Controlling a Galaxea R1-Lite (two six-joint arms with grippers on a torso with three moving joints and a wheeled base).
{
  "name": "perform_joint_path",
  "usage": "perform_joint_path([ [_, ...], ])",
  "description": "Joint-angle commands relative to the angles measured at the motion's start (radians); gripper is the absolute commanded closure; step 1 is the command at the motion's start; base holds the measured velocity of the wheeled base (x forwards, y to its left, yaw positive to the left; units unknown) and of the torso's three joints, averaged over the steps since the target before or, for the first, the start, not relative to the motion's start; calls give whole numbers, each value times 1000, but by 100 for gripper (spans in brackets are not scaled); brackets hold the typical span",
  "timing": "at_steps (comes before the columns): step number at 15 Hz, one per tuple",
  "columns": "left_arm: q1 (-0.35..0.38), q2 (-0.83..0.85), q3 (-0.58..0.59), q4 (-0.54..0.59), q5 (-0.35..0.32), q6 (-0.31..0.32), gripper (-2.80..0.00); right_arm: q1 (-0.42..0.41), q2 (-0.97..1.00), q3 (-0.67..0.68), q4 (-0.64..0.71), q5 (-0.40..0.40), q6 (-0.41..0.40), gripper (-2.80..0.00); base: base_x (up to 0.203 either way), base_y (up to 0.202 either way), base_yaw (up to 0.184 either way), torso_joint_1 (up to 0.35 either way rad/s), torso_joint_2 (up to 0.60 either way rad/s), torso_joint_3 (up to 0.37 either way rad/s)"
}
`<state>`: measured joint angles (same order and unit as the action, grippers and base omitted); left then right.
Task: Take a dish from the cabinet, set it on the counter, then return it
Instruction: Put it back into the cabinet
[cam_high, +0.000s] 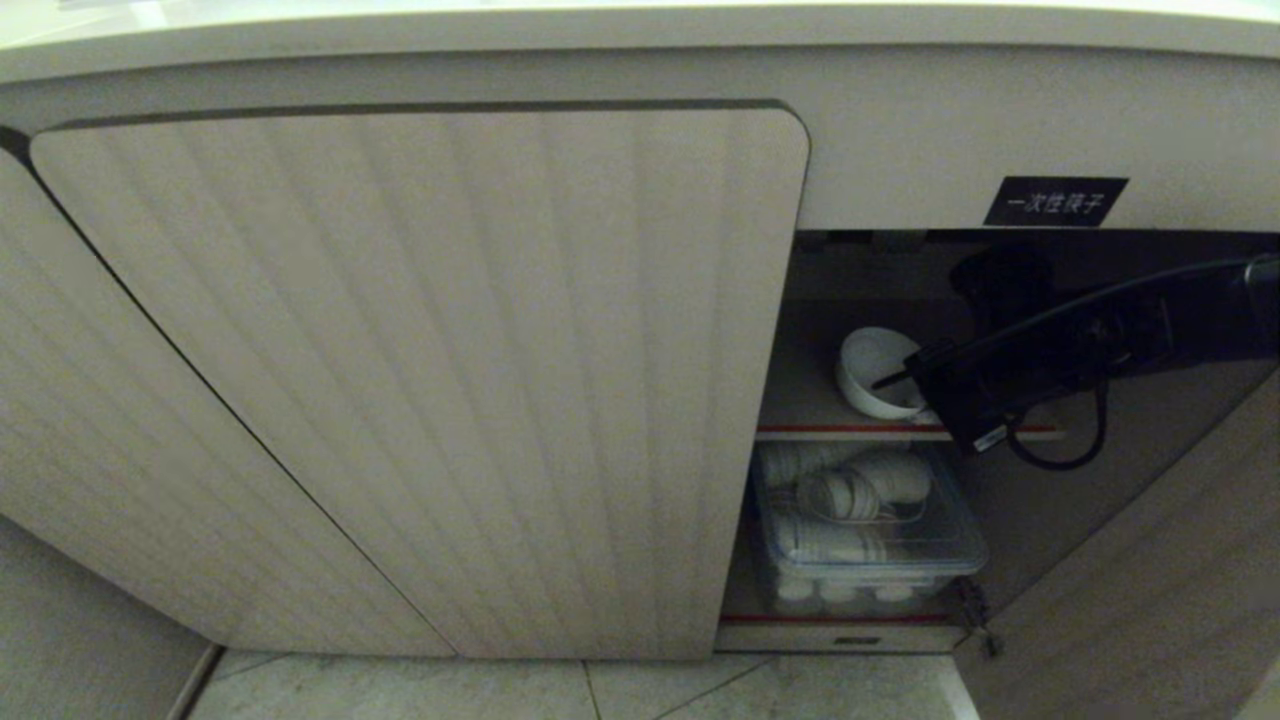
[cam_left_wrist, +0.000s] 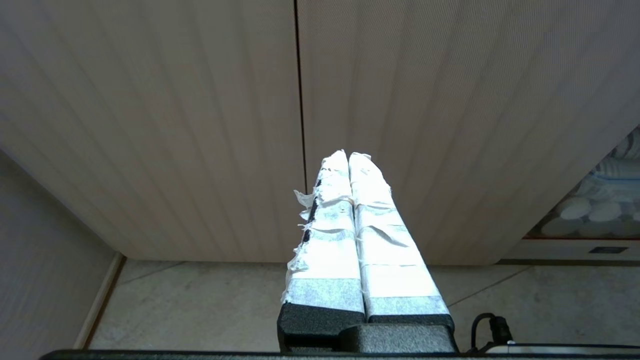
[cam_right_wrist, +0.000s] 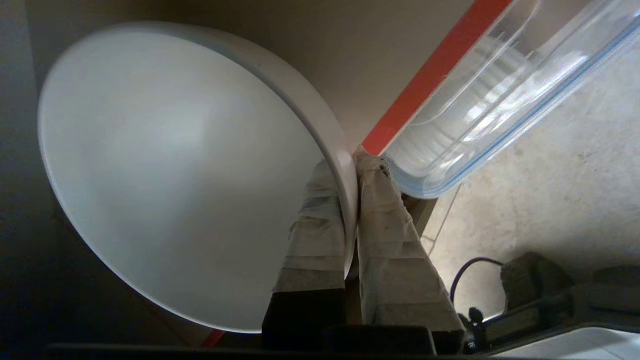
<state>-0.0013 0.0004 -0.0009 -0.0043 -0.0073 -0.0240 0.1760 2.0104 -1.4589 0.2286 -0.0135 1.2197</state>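
Taped pads of my right gripper pinch the rim of the dish, one finger inside, one outside. That smooth, glossy white bowl sits tilted on the cabinet's red-edged shelf. So I judge the grasp made, but the lift-out, the trip up to the tabletop and the return all remain. Below my gripper waits a clear plastic box of stacked white crockery. My left gripper hangs closed and empty by the ribbed door.

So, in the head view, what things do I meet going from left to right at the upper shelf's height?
closed cabinet door → white bowl → right gripper, pinching the bowl's rim → right arm
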Motion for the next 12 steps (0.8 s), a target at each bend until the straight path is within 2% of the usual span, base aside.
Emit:
perform_joint_path([
  [1, 0, 0, -1, 0, 0, -1, 0, -2, 2, -1, -4, 7, 6, 0, 0, 0, 0, 0, 0, 0],
  [5, 1, 0, -1, 0, 0, -1, 0, -3, 4, -1, -11, 38, -10, 0, 0, 0, 0, 0, 0, 0],
  [8, 0, 0, 1, 0, 0, -1, 0, -3, 6, -3, -10, 38, -140, 0, 0, 0, 0, 0, 0, 0],
  [12, 0, 0, 0, 0, 0, -1, 0, -16, 30, -62, -3, 33, -165, 0, 0, 0, 0, 0, 0, 0],
])
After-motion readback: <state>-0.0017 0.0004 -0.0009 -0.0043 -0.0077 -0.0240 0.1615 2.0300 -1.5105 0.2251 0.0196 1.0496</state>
